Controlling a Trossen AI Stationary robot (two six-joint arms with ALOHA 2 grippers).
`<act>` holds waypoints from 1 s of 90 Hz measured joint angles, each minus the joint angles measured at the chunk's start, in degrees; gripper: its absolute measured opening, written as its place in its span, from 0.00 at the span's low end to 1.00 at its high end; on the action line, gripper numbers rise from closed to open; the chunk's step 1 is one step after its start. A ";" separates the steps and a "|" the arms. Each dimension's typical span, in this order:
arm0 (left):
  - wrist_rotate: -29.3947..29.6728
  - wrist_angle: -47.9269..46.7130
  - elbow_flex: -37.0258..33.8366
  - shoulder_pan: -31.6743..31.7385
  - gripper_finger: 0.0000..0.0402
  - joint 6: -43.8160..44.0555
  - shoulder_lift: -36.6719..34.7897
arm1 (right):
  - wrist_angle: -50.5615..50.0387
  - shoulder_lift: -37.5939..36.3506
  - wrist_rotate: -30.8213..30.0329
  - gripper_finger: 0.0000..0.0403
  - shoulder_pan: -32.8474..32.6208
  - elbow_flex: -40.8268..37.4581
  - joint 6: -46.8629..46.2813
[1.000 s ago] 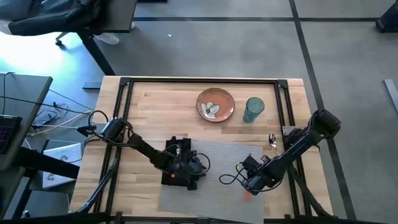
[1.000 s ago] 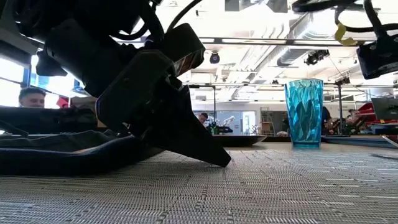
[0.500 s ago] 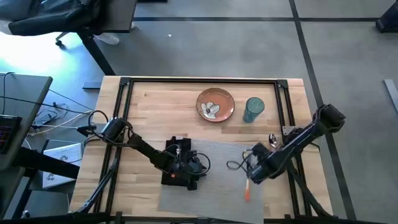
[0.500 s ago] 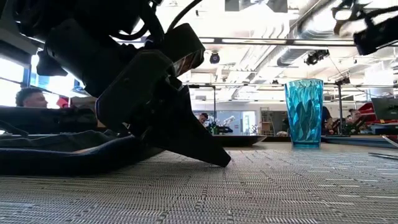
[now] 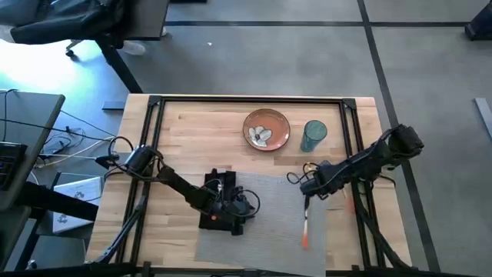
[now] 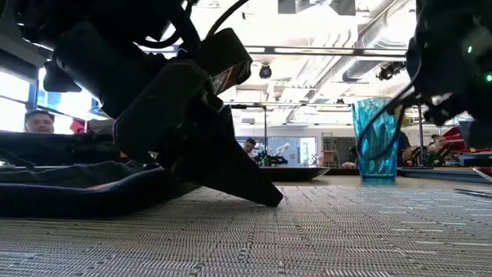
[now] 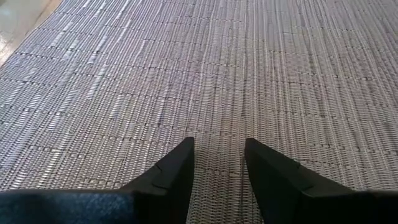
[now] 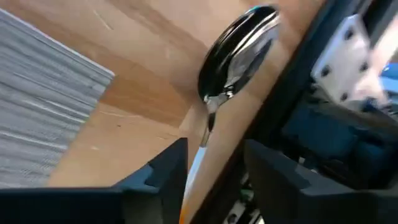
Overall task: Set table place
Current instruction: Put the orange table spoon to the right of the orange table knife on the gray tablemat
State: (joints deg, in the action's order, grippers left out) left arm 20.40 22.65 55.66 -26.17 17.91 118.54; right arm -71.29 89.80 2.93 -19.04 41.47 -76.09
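While your left gripper (image 7: 216, 163) rested low on the placemat (image 5: 269, 201) at lower centre, jaws narrowly parted and empty, apparently pinning it flat, your right gripper (image 8: 214, 163) hovered over the spoon (image 8: 238, 50) at centre right of the table (image 5: 192, 127), jaws parted, likely lining up a grasp. Plate (image 5: 267, 129) and cup (image 5: 313, 135) waited at upper centre.

Blue tumbler (image 5: 313, 135) stands upright; grey desk (image 5: 23, 131) stands beside white cables (image 5: 73, 138).

Right pincer (image 5: 306, 185) moved off placemat (image 5: 269, 223), now over spoon (image 8: 239, 46).
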 joint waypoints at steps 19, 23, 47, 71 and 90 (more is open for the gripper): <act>0.00 0.08 -0.04 -0.04 0.32 -1.99 0.02 | 1.33 -1.69 0.58 0.38 1.69 -0.81 0.30; 0.04 0.16 -0.04 -0.04 0.32 -2.13 0.01 | 1.50 -2.07 0.60 0.37 2.17 -0.83 0.30; 0.56 0.25 -0.06 -0.11 0.32 -2.09 0.02 | 1.84 -2.43 0.35 0.34 4.10 -0.82 -0.74; 0.67 0.28 -0.07 -0.13 0.32 -2.18 0.04 | 6.30 -2.43 2.09 0.34 2.55 -0.83 -4.15; 0.70 0.32 -0.07 -0.13 0.32 -2.18 0.04 | 8.02 -2.43 3.33 0.34 0.26 -0.28 -5.16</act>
State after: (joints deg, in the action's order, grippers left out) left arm 21.10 22.98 55.59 -26.30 15.73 118.58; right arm -63.27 87.37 6.26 -18.78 41.19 -81.25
